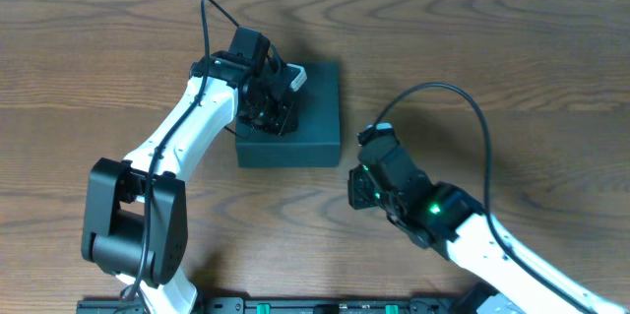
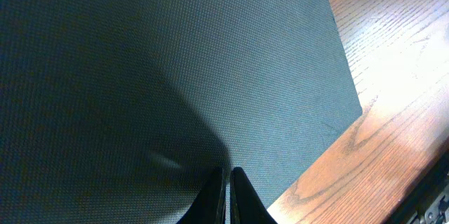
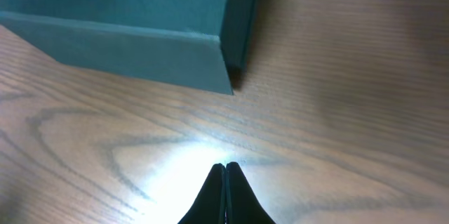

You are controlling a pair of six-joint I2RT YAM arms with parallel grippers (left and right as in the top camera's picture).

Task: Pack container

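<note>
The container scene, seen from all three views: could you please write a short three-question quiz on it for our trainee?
1. True or false: the left gripper is above the container.
2. What lies right under the right gripper? A) the container B) the bare wooden table C) a snack packet
3. Fill in: both grippers are ___ (open or shut).

Key: 1 true; 2 B; 3 shut.
</note>
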